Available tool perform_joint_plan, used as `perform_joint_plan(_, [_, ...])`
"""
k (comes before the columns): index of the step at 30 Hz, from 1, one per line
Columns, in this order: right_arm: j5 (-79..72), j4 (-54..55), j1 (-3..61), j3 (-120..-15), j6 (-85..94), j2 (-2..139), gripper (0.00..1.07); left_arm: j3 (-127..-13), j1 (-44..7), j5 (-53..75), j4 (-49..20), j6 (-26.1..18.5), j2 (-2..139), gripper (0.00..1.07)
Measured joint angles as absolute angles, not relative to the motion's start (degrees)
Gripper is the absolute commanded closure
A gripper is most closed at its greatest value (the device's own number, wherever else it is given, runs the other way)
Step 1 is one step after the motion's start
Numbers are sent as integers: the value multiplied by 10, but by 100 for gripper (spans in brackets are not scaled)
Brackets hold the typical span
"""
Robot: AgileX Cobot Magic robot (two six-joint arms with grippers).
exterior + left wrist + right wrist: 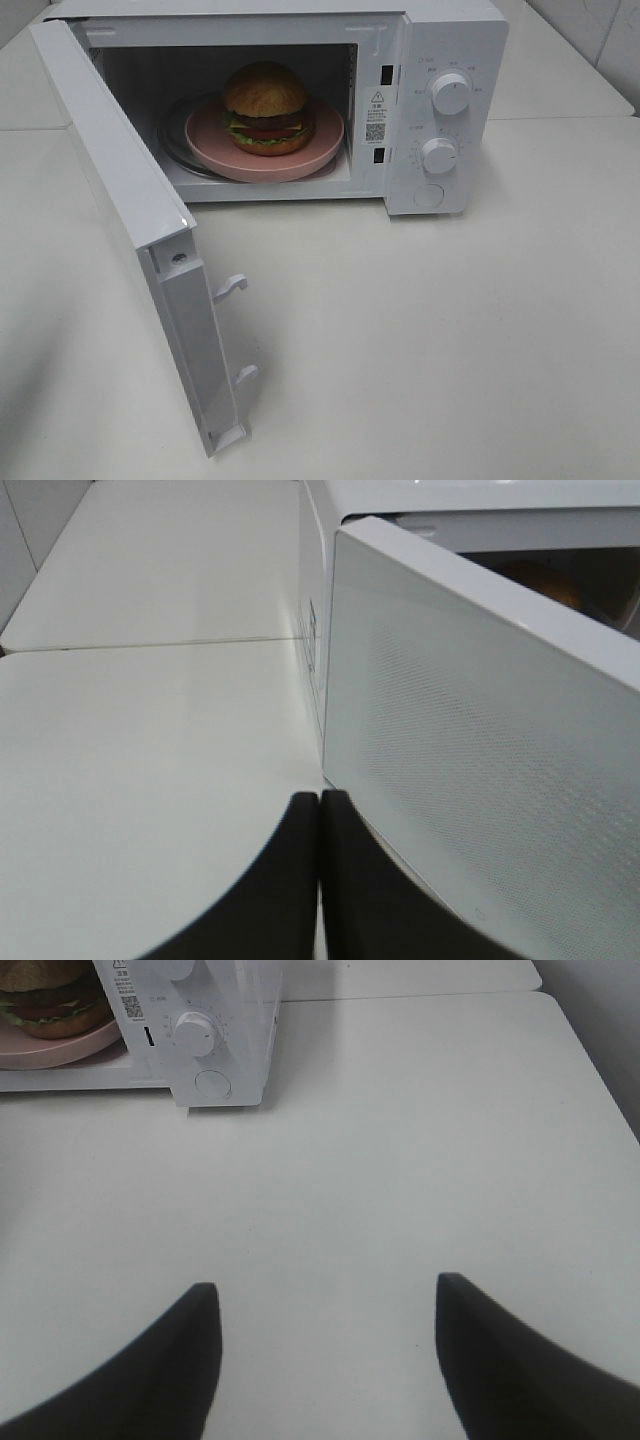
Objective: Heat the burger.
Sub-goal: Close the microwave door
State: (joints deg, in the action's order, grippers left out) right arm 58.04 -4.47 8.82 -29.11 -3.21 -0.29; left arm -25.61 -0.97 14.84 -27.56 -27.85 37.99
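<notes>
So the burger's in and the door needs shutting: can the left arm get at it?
Probably yes. The shut left gripper sits right beside the outer face of the open door, with nothing between them.

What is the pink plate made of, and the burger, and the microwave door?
Pink plate: smooth plastic or glazed ceramic, evenly coloured with a soft sheen; can't tell which. Burger: glossy bun and very neat layers, so possibly a plastic toy. Microwave door: glossy white plastic or painted metal, with a finely dotted window.
</notes>
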Motion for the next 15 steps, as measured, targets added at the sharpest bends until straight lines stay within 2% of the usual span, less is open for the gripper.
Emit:
perform_joint_plan(5, [580, -45, 88, -291, -32, -3, 47, -256, -38, 80, -309, -324, 464, 106])
perform_joint_plan(7, [580, -45, 88, -291, -32, -3, 47, -256, -46, 63, -311, -326, 481, 106])
perform_joint_plan(9, [580, -45, 88, -291, -32, -3, 47, -256, -85, 0, -315, -330, 539, 106])
perform_joint_plan(10, [580, -45, 88, -291, -32, -3, 47, -256, -85, 0, -315, -330, 539, 106])
perform_joint_plan(12, [580, -45, 88, -291, -32, -3, 47, -256, -117, -46, -316, -331, 582, 106])
perform_joint_plan(15, [580, -45, 88, -291, -32, -3, 47, -256, -127, -64, -316, -331, 595, 106])
